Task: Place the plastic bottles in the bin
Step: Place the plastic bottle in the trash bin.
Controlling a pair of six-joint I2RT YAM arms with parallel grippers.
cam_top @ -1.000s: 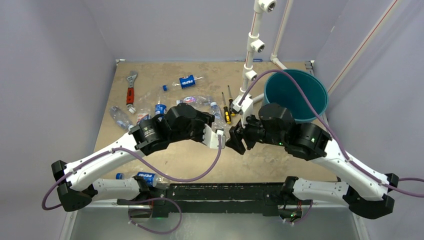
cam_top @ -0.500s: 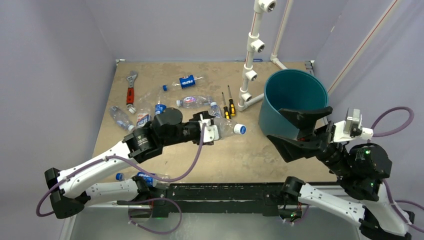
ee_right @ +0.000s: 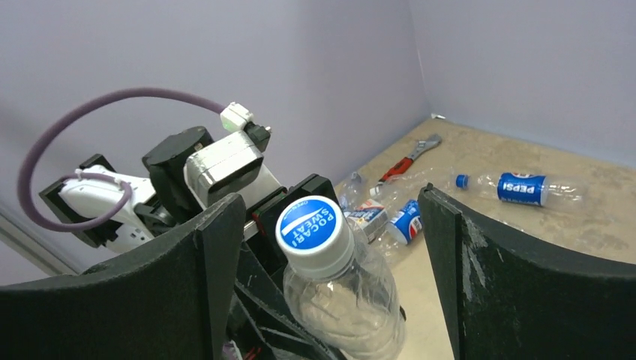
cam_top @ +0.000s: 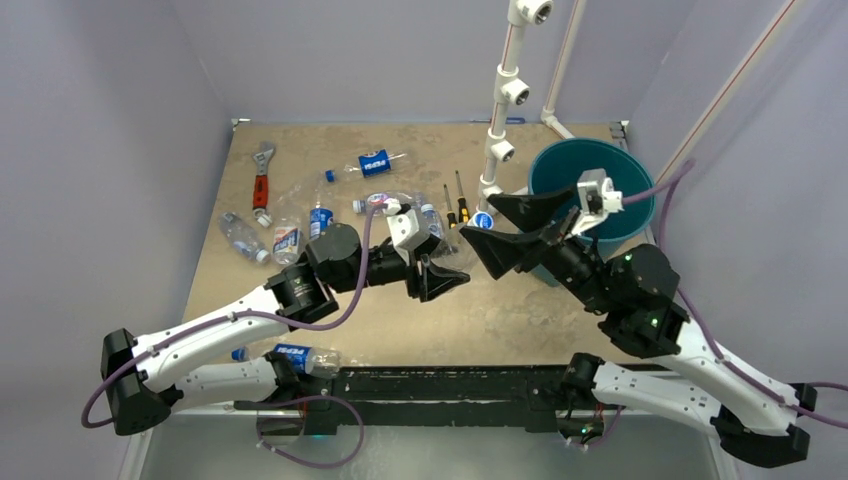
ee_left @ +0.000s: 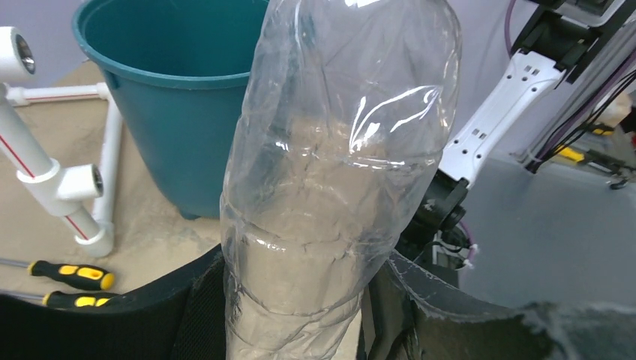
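Observation:
My left gripper [cam_top: 445, 272] is shut on the lower body of a clear plastic bottle [ee_left: 337, 150] and holds it above the table, cap end upward. Its blue-and-white cap [cam_top: 483, 220] sits between the fingers of my right gripper [cam_top: 481, 222]. In the right wrist view the cap [ee_right: 315, 225] is between the jaws of the right gripper [ee_right: 330, 214], which stand wide apart and touch nothing. The teal bin [cam_top: 600, 195] stands just behind the right gripper and shows in the left wrist view [ee_left: 172, 112]. Several more bottles [cam_top: 300, 225] lie at the table's left.
A white pipe frame [cam_top: 505, 100] stands left of the bin. Two yellow-and-black screwdrivers [cam_top: 455, 215] lie by its foot. A red-handled wrench [cam_top: 262, 185] lies at far left. A Pepsi bottle [cam_top: 372, 162] lies at the back, another bottle [cam_top: 300, 355] at the front edge.
My left gripper has lifted the bottle off the table and turned its cap end upward. My right arm swung in from the near right, bringing its open jaws around the cap.

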